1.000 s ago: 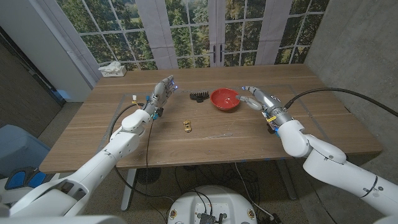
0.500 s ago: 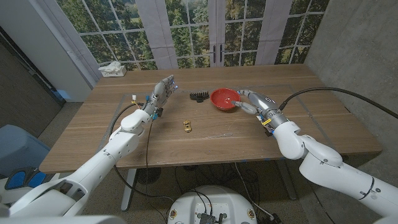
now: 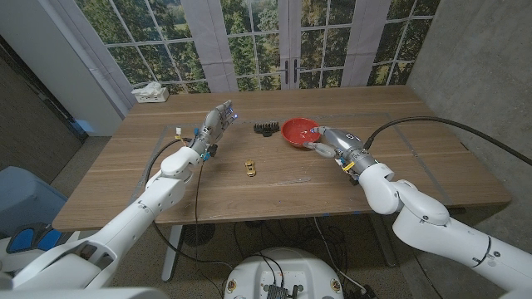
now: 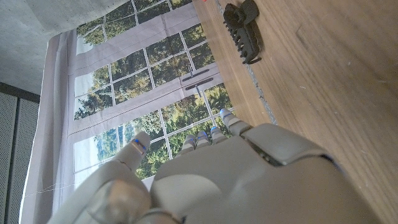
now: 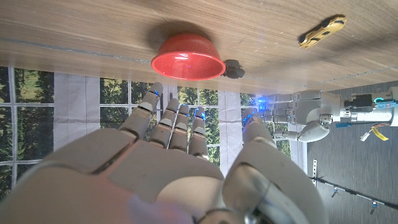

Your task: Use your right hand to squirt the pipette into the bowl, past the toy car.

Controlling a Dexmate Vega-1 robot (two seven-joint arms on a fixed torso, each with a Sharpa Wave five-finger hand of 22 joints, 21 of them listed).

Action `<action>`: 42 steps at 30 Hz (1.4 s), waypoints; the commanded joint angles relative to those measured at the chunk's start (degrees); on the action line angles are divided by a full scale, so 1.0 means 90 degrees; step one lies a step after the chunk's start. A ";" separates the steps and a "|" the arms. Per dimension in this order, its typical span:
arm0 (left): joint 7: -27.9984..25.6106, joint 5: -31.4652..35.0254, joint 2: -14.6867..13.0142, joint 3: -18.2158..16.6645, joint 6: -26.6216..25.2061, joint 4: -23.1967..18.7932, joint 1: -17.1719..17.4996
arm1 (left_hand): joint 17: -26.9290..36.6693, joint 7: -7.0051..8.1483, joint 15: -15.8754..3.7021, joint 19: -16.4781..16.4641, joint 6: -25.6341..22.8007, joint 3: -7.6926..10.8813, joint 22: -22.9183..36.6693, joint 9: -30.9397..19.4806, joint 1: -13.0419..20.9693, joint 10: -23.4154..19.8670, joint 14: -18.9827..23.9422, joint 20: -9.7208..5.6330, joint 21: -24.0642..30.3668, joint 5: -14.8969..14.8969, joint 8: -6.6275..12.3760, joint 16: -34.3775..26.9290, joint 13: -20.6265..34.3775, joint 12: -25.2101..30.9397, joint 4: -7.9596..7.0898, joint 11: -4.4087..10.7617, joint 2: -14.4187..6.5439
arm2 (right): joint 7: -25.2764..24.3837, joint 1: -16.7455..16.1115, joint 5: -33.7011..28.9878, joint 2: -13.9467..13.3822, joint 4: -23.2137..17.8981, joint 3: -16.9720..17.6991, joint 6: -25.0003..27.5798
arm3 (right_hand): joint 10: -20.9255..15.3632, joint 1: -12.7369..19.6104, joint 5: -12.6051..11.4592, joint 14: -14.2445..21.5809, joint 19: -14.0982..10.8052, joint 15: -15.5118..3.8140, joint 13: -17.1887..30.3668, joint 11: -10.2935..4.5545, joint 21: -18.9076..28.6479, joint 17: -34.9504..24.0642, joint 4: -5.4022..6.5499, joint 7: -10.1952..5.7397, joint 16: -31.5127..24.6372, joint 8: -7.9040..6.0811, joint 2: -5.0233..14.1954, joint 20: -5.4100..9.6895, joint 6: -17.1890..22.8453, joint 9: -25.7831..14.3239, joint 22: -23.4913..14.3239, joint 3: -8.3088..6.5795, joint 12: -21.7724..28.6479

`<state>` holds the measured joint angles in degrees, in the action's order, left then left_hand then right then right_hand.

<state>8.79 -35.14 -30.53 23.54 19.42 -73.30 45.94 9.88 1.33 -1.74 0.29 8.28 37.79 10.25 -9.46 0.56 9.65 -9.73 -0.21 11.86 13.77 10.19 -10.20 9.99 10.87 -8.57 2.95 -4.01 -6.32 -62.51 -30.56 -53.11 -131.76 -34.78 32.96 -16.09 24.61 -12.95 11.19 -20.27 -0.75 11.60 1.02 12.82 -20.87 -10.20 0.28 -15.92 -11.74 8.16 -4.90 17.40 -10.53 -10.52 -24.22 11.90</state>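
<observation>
Left hand (image 3: pixel 214 126) is seen raised above the table's (image 3: pixel 274 195) left part, fingers reaching up and apart, nothing held; no part in the risk is expected from it.

Toy car (image 3: pixel 249 167) is noted on the wood towards the near edge, well apart from the bowl; a black claw clip (image 3: pixel 265 128) lies just beside the bowl's left side; either could be nudged if the arm is swung wide on retreat.

Red bowl (image 3: pixel 291 138) is found right of centre; the right hand (image 3: pixel 328 145) is placed above its right rim, not touching.

Pipette cannot be made out in any view; in the right wrist view the fingers (image 5: pixel 165 121) are seen stretched out towards the bowl, thumb apart, but the palm side is hidden; whether anything is grasped cannot be told.

Risks judged: the light bowl could be pushed or tipped by the fingers if lowered onto its rim; a squirt could be sent onto the wood if the tip is not over the bowl; a small pipette could be dropped if the grip is loose.
</observation>
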 commanded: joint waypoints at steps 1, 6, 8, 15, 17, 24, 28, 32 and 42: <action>0.0059 -0.0028 0.0048 0.0001 0.0066 0.0099 -0.0029 | 0.0018 0.0003 0.0017 0.0001 -0.0035 -0.0014 0.0012 -0.0037 0.0049 0.0189 -0.0065 0.0047 0.0001 0.0033 0.0014 -0.0016 0.0025 0.0030 0.0034 -0.0011 -0.0465 | 0.0666 0.0293 -0.0605 0.0084 -0.0090 -0.0423 0.0468 | -0.0057 0.0058 -0.0037 0.0050 -0.0031 -0.0013 0.0011 -0.0029 0.0013 -0.0031 0.0014 0.0012 -0.0030 -0.0044 0.0008 0.0003 0.0060 -0.0019 -0.0013 -0.0059 0.0056; 0.0068 -0.0039 0.0052 -0.0001 0.0058 0.0119 -0.0039 | 0.0018 -0.0001 0.0020 0.0000 -0.0038 -0.0016 0.0012 -0.0037 0.0049 0.0187 -0.0063 0.0048 0.0000 0.0033 0.0015 -0.0016 0.0025 0.0030 0.0035 -0.0017 -0.0463 | 0.1022 0.0445 -0.0955 0.0195 -0.0147 -0.0653 0.0822 | -0.0084 0.0156 -0.0057 0.0052 -0.0046 -0.0026 0.0012 -0.0051 0.0014 -0.0025 -0.0023 0.0007 -0.0027 -0.0052 -0.0014 0.0001 0.0095 -0.0020 -0.0011 -0.0093 0.0059; 0.0073 -0.0053 0.0052 -0.0004 0.0044 0.0115 -0.0037 | 0.0018 -0.0004 0.0019 0.0000 -0.0037 -0.0017 0.0012 -0.0037 0.0049 0.0188 -0.0064 0.0045 -0.0001 0.0033 0.0014 -0.0015 0.0025 0.0029 0.0037 -0.0015 -0.0462 | 0.1246 0.0554 -0.1246 0.0257 -0.0173 -0.0831 0.1052 | -0.0160 0.0279 -0.0079 0.0073 -0.0064 -0.0032 0.0012 -0.0081 0.0016 -0.0016 -0.0061 0.0002 -0.0030 -0.0056 -0.0038 -0.0005 0.0116 -0.0020 -0.0009 -0.0135 0.0081; 0.0081 -0.0064 0.0049 -0.0013 0.0044 0.0126 -0.0036 | 0.0017 -0.0014 0.0028 -0.0006 -0.0040 -0.0022 0.0012 -0.0037 0.0050 0.0180 -0.0055 0.0052 0.0000 0.0033 0.0015 -0.0017 0.0025 0.0031 0.0042 -0.0016 -0.0454 | 0.1628 0.0640 -0.1596 0.0334 -0.0206 -0.0971 0.1172 | -0.0338 0.0619 -0.0105 0.0157 -0.0179 -0.0071 0.0012 -0.0137 0.0044 0.0010 -0.0108 -0.0034 -0.0048 -0.0117 -0.0125 0.0013 0.0297 -0.0019 -0.0004 -0.0235 0.0118; 0.0074 -0.0059 0.0041 -0.0015 0.0044 0.0114 -0.0030 | 0.0016 -0.0020 0.0033 -0.0008 -0.0044 -0.0023 0.0012 -0.0038 0.0051 0.0177 -0.0054 0.0053 0.0000 0.0033 0.0017 -0.0017 0.0025 0.0032 0.0044 -0.0021 -0.0453 | 0.1657 0.0633 -0.1689 0.0343 -0.0204 -0.0996 0.1170 | -0.0373 0.0703 -0.0102 0.0199 -0.0200 -0.0095 0.0012 -0.0129 0.0047 0.0015 -0.0103 -0.0037 -0.0062 -0.0139 -0.0156 0.0015 0.0368 -0.0019 -0.0004 -0.0251 0.0120; 0.0058 -0.0064 0.0003 -0.0031 0.0028 0.0043 0.0013 | 0.0015 -0.0022 0.0031 -0.0011 -0.0053 -0.0025 0.0011 -0.0038 0.0053 0.0169 -0.0051 0.0060 0.0000 0.0033 0.0019 -0.0017 0.0025 0.0034 0.0048 -0.0030 -0.0450 | 0.1806 0.0551 -0.1878 0.0371 -0.0259 -0.1013 0.1166 | -0.0536 0.0961 -0.0095 0.0348 -0.0308 -0.0138 0.0012 -0.0131 0.0073 0.0018 -0.0076 -0.0029 -0.0123 -0.0209 -0.0214 0.0038 0.0631 -0.0018 -0.0006 -0.0293 0.0144; 0.0045 -0.0081 -0.0033 -0.0052 0.0012 -0.0020 0.0059 | 0.0014 -0.0026 0.0034 -0.0012 -0.0059 -0.0027 0.0011 -0.0038 0.0055 0.0163 -0.0046 0.0067 -0.0001 0.0033 0.0021 -0.0018 0.0025 0.0035 0.0054 -0.0029 -0.0444 | 0.1894 0.0531 -0.2038 0.0430 -0.0236 -0.1069 0.1184 | -0.0733 0.1102 -0.0071 0.0452 -0.0374 -0.0151 0.0015 -0.0099 0.0084 0.0003 -0.0027 0.0022 -0.0178 -0.0293 -0.0254 0.0048 0.0971 -0.0018 -0.0010 -0.0283 0.0182; 0.0026 -0.0086 -0.0058 -0.0067 0.0013 -0.0075 0.0106 | 0.0012 -0.0024 0.0039 -0.0014 -0.0065 -0.0030 0.0011 -0.0038 0.0058 0.0158 -0.0045 0.0067 -0.0001 0.0032 0.0022 -0.0016 0.0025 0.0037 0.0062 -0.0029 -0.0437 | 0.1967 0.0481 -0.2147 0.0485 -0.0218 -0.1100 0.1156 | -0.0761 0.1154 -0.0067 0.0493 -0.0428 -0.0174 0.0016 -0.0102 0.0101 -0.0002 -0.0028 0.0017 -0.0199 -0.0288 -0.0257 0.0058 0.0998 -0.0017 -0.0011 -0.0287 0.0181; 0.0053 -0.0097 -0.0076 -0.0065 0.0025 -0.0119 0.0148 | 0.0008 -0.0027 0.0035 -0.0018 -0.0078 -0.0039 0.0010 -0.0038 0.0066 0.0146 -0.0033 0.0068 -0.0003 0.0030 0.0024 -0.0016 0.0025 0.0039 0.0085 -0.0025 -0.0411 | 0.2203 0.0419 -0.2571 0.0623 -0.0135 -0.1208 0.1257 | -0.0771 0.1278 -0.0037 0.0503 -0.0482 -0.0181 0.0016 -0.0093 0.0112 -0.0006 -0.0051 0.0029 -0.0207 -0.0300 -0.0318 0.0052 0.1111 -0.0016 -0.0012 -0.0280 0.0158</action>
<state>9.31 -35.88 -30.89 23.08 19.80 -73.66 46.66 9.88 1.02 -1.74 0.29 7.97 37.32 10.25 -9.46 0.56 9.65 -9.73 -0.21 11.86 13.74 10.18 -10.20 9.99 10.87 -8.10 2.94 -4.01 11.28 -58.17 -49.54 -48.63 -133.62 -44.45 43.60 -22.33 35.09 -13.57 15.17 -24.05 -2.25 11.59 0.31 13.58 -20.85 -10.74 0.50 -17.24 -14.20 5.66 -4.40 26.61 -10.53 -10.55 -26.67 13.21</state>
